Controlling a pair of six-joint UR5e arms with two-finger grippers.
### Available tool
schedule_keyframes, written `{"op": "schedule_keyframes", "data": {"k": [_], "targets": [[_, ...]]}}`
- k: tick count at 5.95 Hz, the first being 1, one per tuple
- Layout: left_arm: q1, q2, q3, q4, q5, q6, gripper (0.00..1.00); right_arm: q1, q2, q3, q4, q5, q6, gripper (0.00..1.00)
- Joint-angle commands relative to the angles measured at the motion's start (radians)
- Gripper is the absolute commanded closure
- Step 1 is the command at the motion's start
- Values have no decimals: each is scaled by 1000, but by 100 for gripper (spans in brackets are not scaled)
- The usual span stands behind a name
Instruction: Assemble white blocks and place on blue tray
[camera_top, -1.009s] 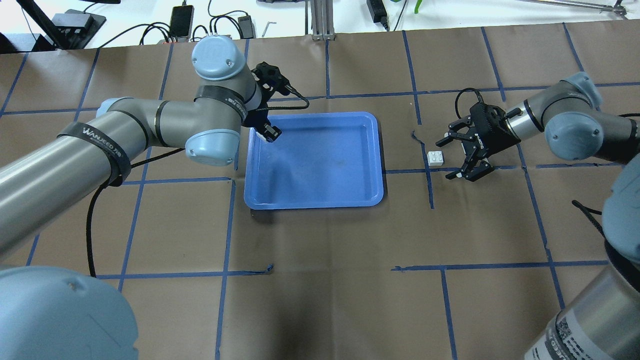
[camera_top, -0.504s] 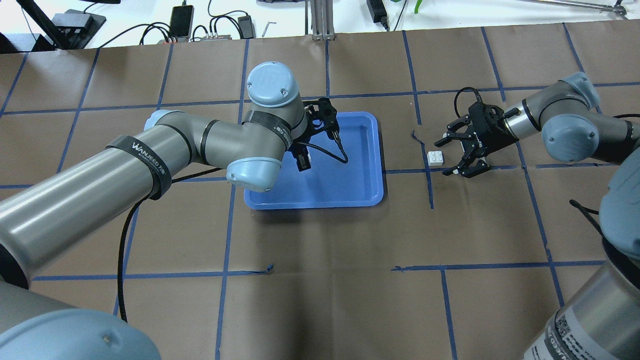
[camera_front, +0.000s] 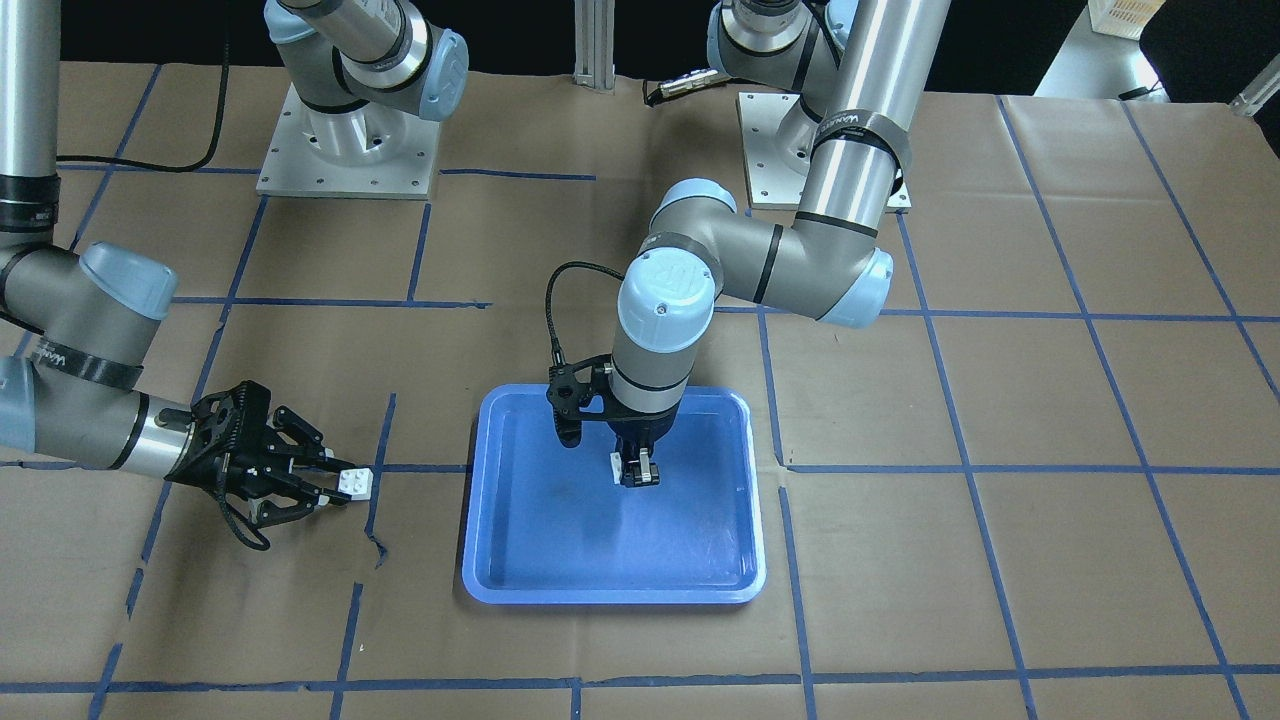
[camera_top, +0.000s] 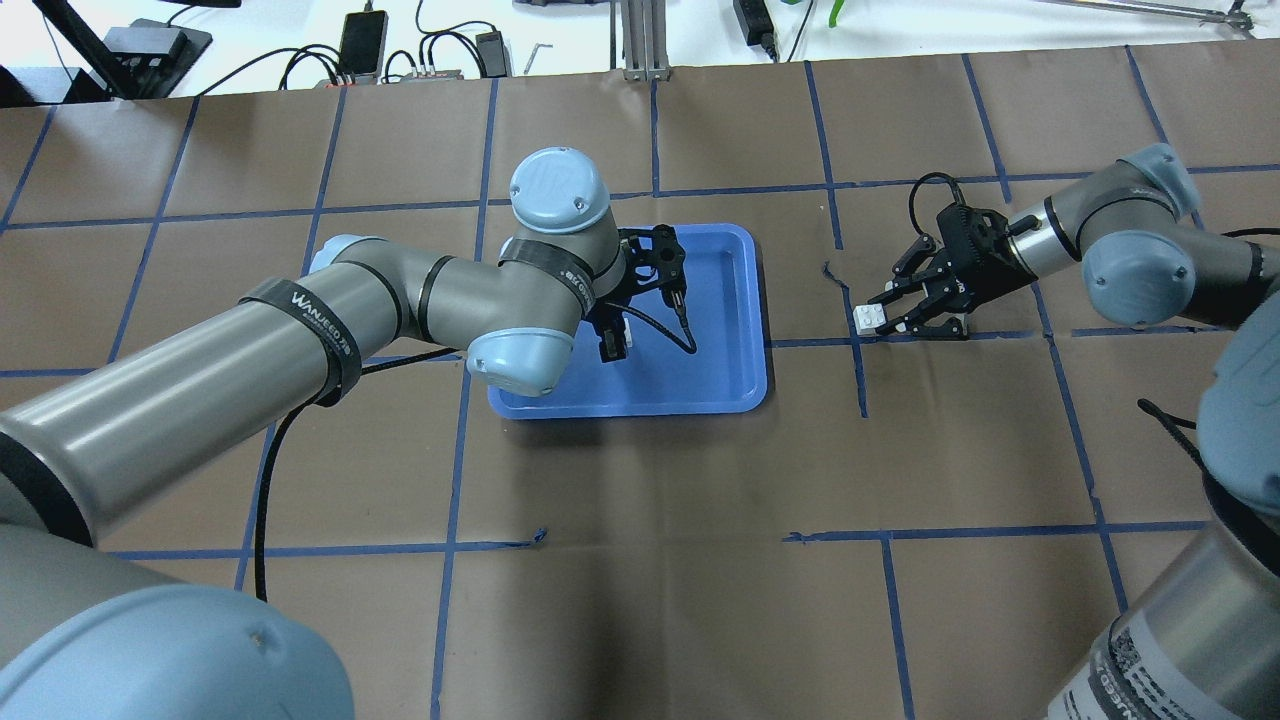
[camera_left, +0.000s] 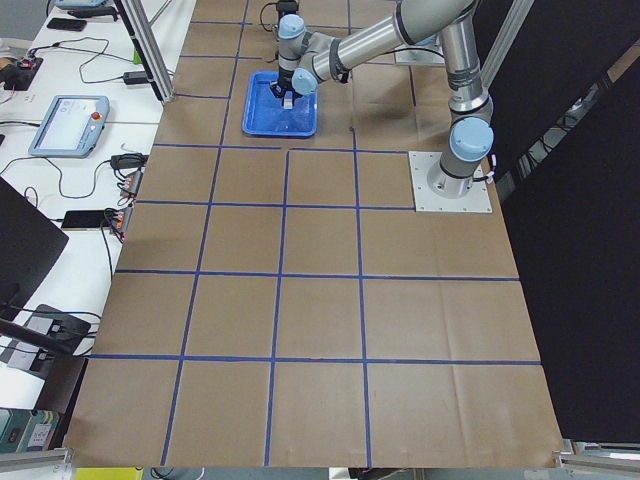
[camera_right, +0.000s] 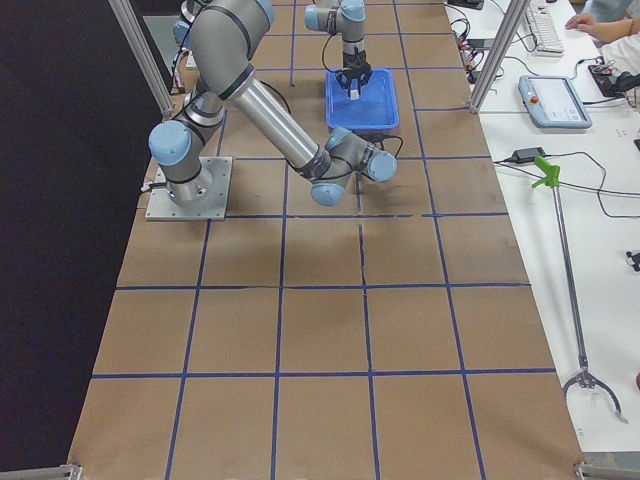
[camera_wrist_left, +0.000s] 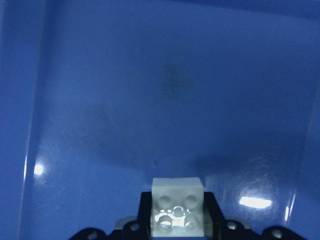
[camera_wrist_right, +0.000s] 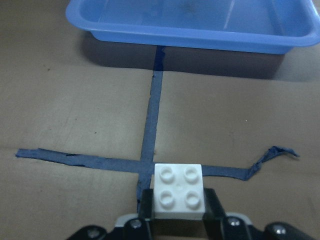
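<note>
The blue tray (camera_top: 640, 408) lies at the table's middle, also in the front view (camera_front: 610, 595). My left gripper (camera_top: 612, 345) points down over the tray's middle (camera_front: 636, 470), shut on a white block (camera_wrist_left: 177, 205) held just above the tray floor (camera_wrist_left: 150, 100). The second white block (camera_top: 868, 316) rests on the brown paper right of the tray, on a tape crossing (camera_wrist_right: 178, 191). My right gripper (camera_top: 872, 320) lies low and slanted, its fingertips closed on this block's sides (camera_front: 355, 481).
Blue tape lines grid the brown paper, with a torn tape end (camera_wrist_right: 272, 152) near the right block. Cables and power bricks (camera_top: 440, 50) line the far edge. The arm base plates (camera_front: 345, 150) stand on the robot's side. A teach pendant (camera_right: 555, 100) lies off the table.
My left arm swung right from the tray's far left corner to its middle, carrying the block. My right gripper slid up to the other block and closed on it.
</note>
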Motion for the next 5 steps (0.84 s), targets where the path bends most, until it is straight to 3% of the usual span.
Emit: {"op": "schedule_keyframes", "data": {"k": [1,2,3,4,5], "targets": [[0,-12,-2,2,-28,0,91,0,-10,-10,1,0,8,69],[0,-17,-4,2,-28,0,91,0,-30,-27,10,20,17,69],[0,-17,-4,2,-28,-2,80,0,-58,-53,20,20,49,69],[0,-18,-4,2,-28,-2,48,0,-97,-73,95,31,51,69],[0,-17,-4,0,-28,0,1,0,-146,-84,159,34,51,69]]}}
